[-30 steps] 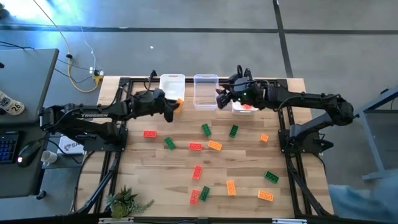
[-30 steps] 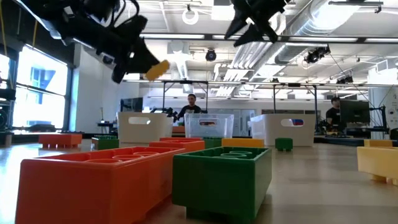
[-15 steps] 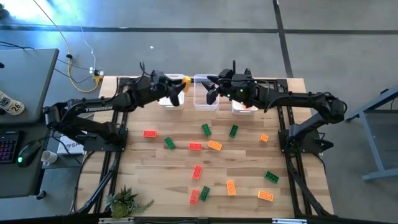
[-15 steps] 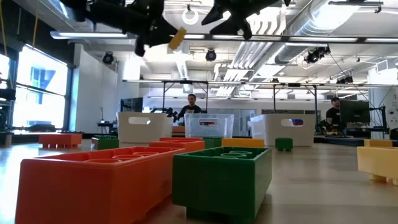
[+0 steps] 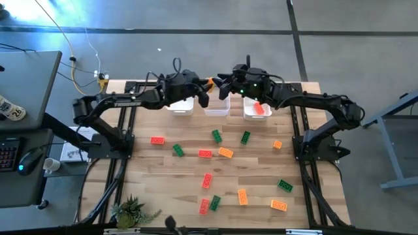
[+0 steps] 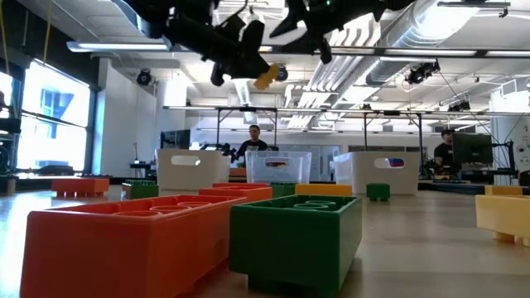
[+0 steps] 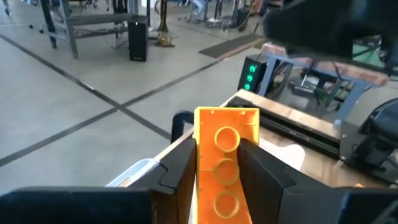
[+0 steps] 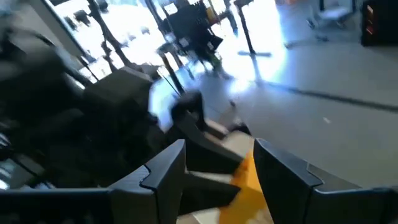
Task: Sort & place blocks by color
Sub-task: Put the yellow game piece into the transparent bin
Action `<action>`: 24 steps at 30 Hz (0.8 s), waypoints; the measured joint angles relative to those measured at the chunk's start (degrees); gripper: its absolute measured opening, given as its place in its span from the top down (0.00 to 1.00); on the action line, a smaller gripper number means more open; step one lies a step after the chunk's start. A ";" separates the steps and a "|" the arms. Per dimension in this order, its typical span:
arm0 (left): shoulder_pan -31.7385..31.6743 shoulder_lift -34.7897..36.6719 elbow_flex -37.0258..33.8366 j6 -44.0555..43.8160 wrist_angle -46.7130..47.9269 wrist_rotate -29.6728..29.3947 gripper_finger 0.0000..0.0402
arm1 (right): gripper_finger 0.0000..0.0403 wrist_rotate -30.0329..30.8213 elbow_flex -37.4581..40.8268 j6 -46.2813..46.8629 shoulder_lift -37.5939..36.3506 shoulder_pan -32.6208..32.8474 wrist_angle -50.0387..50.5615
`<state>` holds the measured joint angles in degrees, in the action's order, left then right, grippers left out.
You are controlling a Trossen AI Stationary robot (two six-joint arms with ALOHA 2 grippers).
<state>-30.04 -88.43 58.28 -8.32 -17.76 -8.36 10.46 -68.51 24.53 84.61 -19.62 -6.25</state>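
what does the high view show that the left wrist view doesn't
Only the high view shows the loose blocks scattered on the table and all three bins. Only the left wrist view shows three studs on the held orange block. Both show the left gripper shut on that orange block.

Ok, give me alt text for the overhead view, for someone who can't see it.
Two dark robot arms meet above two white bins and a clear one at the table's far edge; the left gripper holds an orange block close to the open right gripper. Green, orange and red blocks lie scattered over the wooden table.
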 joint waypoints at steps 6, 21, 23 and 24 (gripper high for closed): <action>0.17 -4.43 1.54 0.02 -0.06 0.21 0.75 | 0.56 -1.05 0.02 1.43 2.13 -1.06 1.80; -1.08 -7.05 1.84 6.27 -0.75 -0.01 0.75 | 0.56 -4.50 0.00 8.13 7.09 -2.57 2.94; -1.14 -7.05 1.84 7.32 -0.93 -0.39 0.75 | 0.56 -4.98 0.00 9.03 7.47 -2.59 3.13; -1.13 -7.05 1.84 7.82 -0.87 -0.68 0.75 | 0.56 -4.96 0.00 9.28 7.64 -2.62 3.40</action>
<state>-31.17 -95.48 60.12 -0.49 -18.63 -9.04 5.50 -68.51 33.81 92.25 -22.24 -2.85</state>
